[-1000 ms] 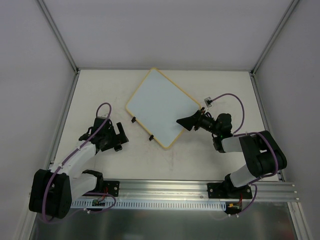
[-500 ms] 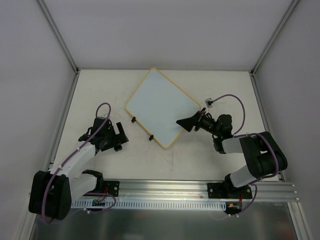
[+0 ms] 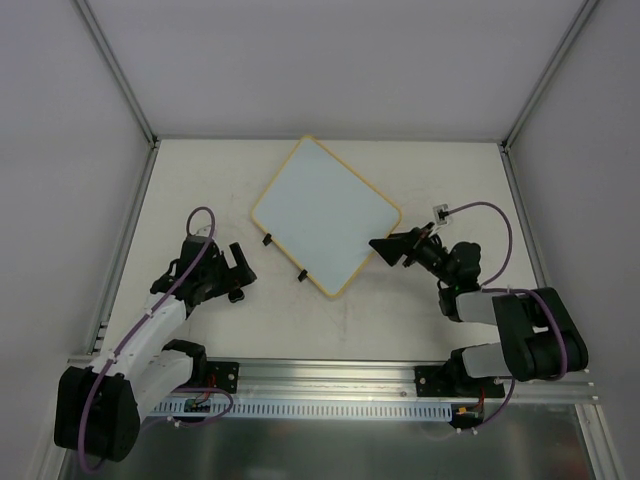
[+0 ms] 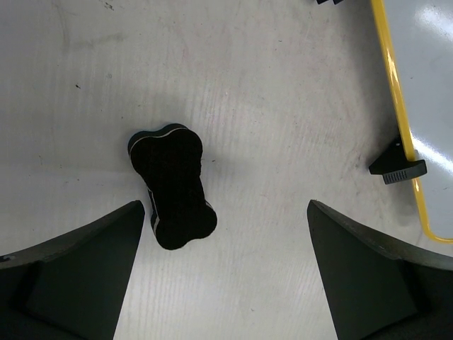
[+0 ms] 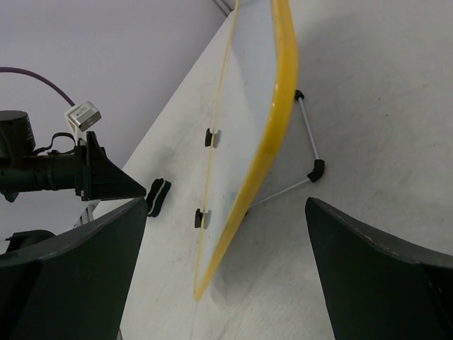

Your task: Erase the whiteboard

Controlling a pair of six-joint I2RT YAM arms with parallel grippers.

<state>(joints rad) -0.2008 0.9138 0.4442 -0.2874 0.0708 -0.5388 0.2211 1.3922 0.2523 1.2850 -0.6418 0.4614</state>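
A whiteboard (image 3: 325,213) sits diagonally in the middle of the desk (image 3: 450,175). The left jaws are spread open above a black eraser (image 4: 173,185). The right jaws, open and empty, are beside the board's right edge.

The right gripper (image 3: 380,245) now sits back off the whiteboard (image 3: 325,205), nearer the desk's right edge.

White links and black joints on left arm (image 3: 150,322) and right arm (image 3: 520,330); purple cable (image 3: 487,206) looping along each; dark wedge-shaped pincer fingers (image 4: 78,276); black bases (image 3: 215,375) bolted onto silver slotted rail (image 3: 330,372).
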